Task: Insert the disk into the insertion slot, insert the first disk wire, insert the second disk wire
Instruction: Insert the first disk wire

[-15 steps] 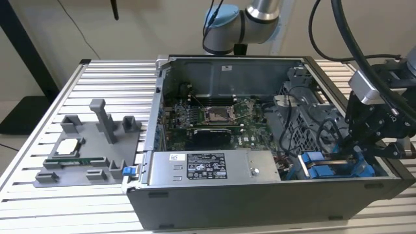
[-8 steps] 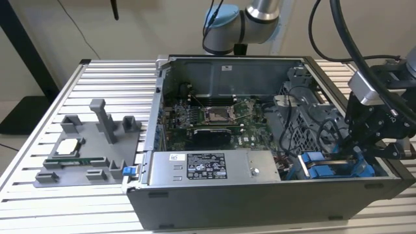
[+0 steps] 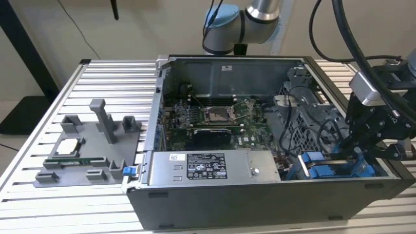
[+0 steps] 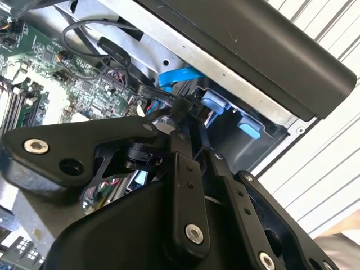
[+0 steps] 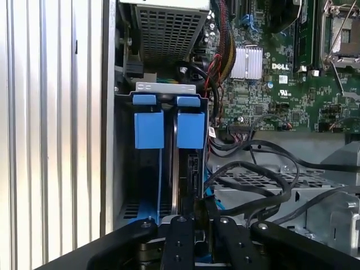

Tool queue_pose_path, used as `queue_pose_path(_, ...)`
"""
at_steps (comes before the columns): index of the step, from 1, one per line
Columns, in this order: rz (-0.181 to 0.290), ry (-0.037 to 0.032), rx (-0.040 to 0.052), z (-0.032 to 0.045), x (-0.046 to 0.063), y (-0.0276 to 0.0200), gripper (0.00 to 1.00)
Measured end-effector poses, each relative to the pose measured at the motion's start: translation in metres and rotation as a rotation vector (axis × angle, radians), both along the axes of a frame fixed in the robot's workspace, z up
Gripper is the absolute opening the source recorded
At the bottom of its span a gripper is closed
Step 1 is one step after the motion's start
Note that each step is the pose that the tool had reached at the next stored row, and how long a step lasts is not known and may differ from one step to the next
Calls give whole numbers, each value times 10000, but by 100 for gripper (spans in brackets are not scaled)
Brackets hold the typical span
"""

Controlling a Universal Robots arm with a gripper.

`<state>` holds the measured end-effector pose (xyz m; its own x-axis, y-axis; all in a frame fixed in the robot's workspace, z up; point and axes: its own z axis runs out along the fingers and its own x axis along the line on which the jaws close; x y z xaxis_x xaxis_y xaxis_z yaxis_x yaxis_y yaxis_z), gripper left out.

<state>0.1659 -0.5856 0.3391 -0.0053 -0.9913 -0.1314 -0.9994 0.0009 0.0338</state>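
First wrist view: my gripper (image 5: 201, 209) is pinched on what looks like a black wire plug (image 5: 200, 198), just above the disk (image 5: 188, 169), which may be seated in the insertion slot (image 5: 166, 88). Second wrist view: a blue cable (image 4: 177, 75) lies close beside. Exterior view: we're at the computer case (image 3: 260, 204) corner on that view's right, so I'd keep the plug square and push straight.

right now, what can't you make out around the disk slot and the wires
Disk: first wrist view, the insertion slot is too dark inside to tell if it is seated.
Part of the slot: same view, covered by the gripper.
Black wires: their ends run behind the gripper or off the edge.
Blue cable: second wrist view, both ends hidden by case edge and gripper.
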Motion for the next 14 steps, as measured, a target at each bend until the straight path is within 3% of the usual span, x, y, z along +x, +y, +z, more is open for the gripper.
queue_pose_path(14, 0, 0, 0, -98, 0, -1, 0)
